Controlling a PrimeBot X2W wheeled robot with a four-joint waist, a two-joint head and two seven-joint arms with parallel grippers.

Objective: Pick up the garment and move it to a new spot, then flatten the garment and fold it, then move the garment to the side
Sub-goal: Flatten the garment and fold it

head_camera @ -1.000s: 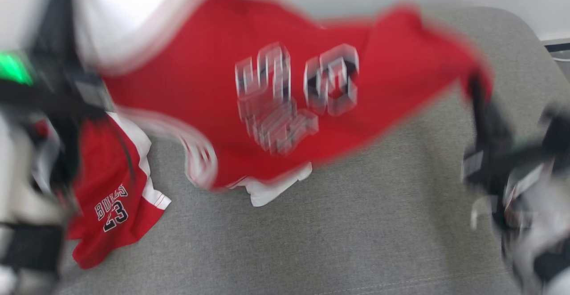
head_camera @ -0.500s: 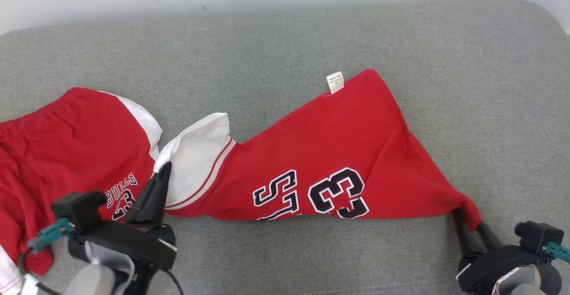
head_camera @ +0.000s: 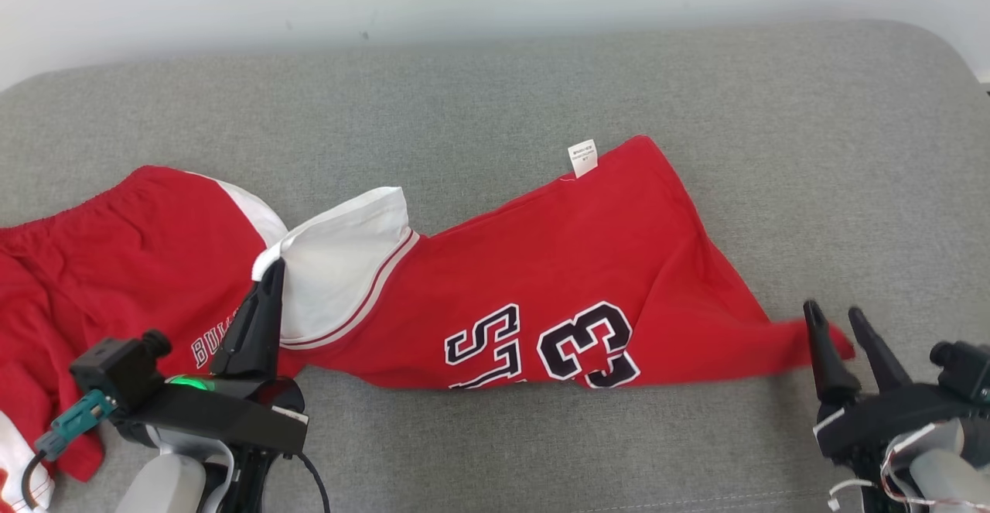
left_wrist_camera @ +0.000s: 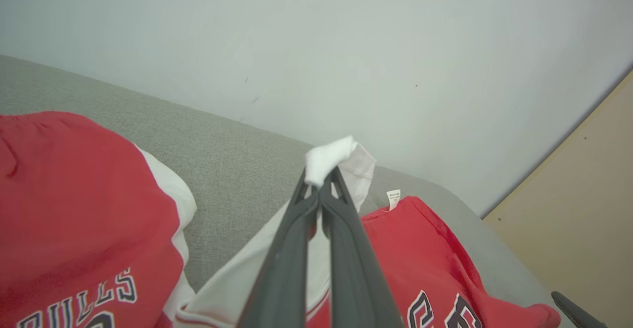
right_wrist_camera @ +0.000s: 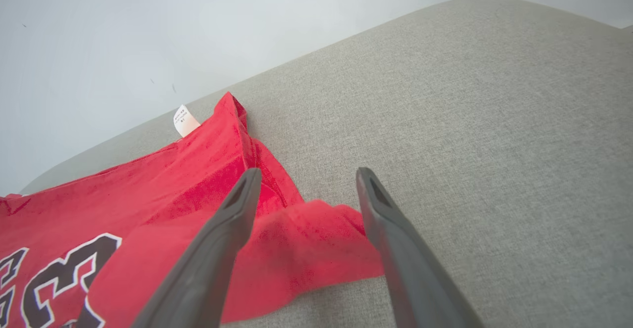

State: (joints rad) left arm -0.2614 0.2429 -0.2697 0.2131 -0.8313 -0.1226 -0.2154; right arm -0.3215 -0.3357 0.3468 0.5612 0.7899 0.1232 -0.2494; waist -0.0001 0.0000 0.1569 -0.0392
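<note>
— Where's the jersey [head_camera: 557,281]?
— Spread across the couch [head_camera: 495,72]. My left jaws pinch its white sleeve; my right jaws gape over its right corner. Pulling one-sided could bunch it.

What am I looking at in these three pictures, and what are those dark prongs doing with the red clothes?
This is a two-armed robot working over a grey cushion. The wide picture comes from a camera on its head. The other two come from cameras on its wrists, each looking along that arm's own gripper. On the cushion lie a red jersey numbered 23 and, to its left, red shorts. The left gripper is shut on the jersey's white sleeve, pinching a bunch of it. The right gripper is open, the jersey's red corner lying loose between its fingers.
</note>
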